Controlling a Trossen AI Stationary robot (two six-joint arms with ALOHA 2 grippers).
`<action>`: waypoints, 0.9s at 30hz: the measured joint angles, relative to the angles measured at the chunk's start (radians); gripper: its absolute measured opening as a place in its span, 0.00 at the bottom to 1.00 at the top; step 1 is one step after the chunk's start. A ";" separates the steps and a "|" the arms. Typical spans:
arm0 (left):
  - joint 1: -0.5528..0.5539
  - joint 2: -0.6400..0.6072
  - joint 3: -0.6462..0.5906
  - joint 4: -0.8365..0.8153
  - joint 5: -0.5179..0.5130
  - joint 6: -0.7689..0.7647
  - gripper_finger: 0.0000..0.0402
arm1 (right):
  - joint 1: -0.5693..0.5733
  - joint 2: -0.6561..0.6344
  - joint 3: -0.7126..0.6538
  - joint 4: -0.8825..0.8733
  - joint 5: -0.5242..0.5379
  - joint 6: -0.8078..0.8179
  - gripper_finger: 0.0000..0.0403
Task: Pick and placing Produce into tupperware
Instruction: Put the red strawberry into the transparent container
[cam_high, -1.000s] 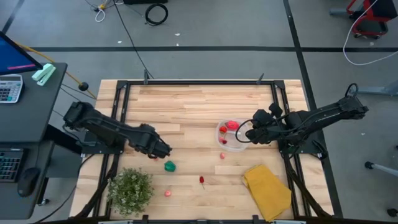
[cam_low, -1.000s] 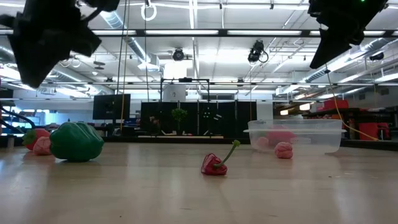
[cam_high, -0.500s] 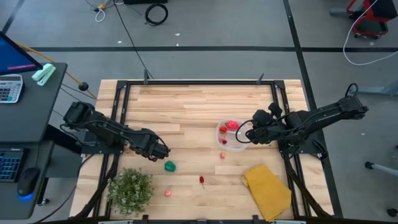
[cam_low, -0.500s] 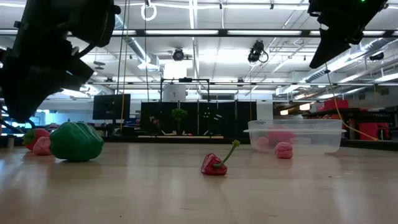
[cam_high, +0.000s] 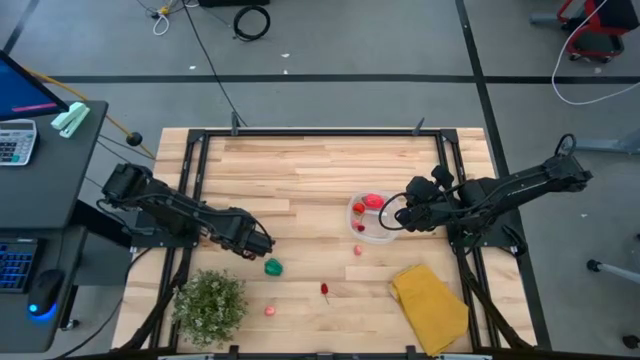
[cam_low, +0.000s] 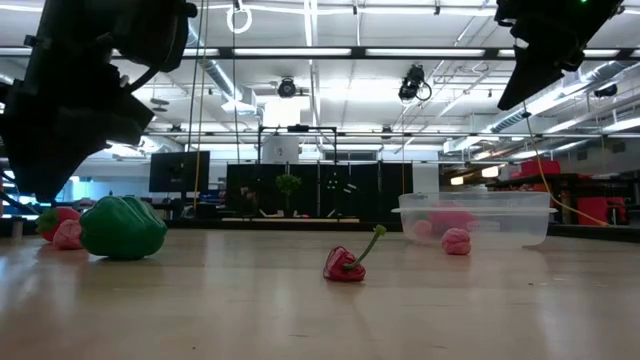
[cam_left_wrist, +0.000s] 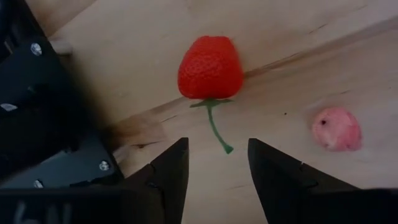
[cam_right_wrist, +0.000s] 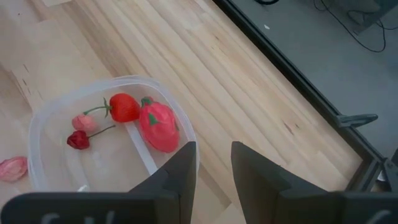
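My left gripper (cam_left_wrist: 216, 163) hangs with jaws apart, a strawberry (cam_left_wrist: 210, 66) just ahead of them and a pink fruit (cam_left_wrist: 336, 129) off to one side. My right gripper (cam_right_wrist: 211, 163) waits, jaws also apart, at the rim of the tupperware (cam_right_wrist: 45, 118), which holds red and pink produce (cam_right_wrist: 158, 127).

no legible text, labels, brands or numbers anywhere

My left gripper (cam_high: 262, 243) hangs over the table's (cam_high: 300, 170) left side, a strawberry (cam_left_wrist: 210, 67) just ahead of its fingers and a pepper (cam_high: 273, 267) beside it. My right gripper (cam_high: 390, 212) sits at the tupperware's (cam_high: 371, 232) right rim, several produce pieces inside. The cloth (cam_high: 430, 307) lies near the front right, the plant (cam_high: 211, 305) front left.
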 joint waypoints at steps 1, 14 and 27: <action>0.000 0.001 -0.006 0.015 0.000 -0.004 0.43 | 0.000 0.000 0.000 0.000 0.000 0.000 0.27; -0.001 0.002 -0.082 0.102 -0.003 -0.049 0.43 | 0.000 0.000 0.000 0.000 0.000 0.000 0.27; -0.001 0.002 -0.082 0.103 -0.031 -0.048 0.11 | 0.000 0.000 0.000 0.000 0.000 0.000 0.27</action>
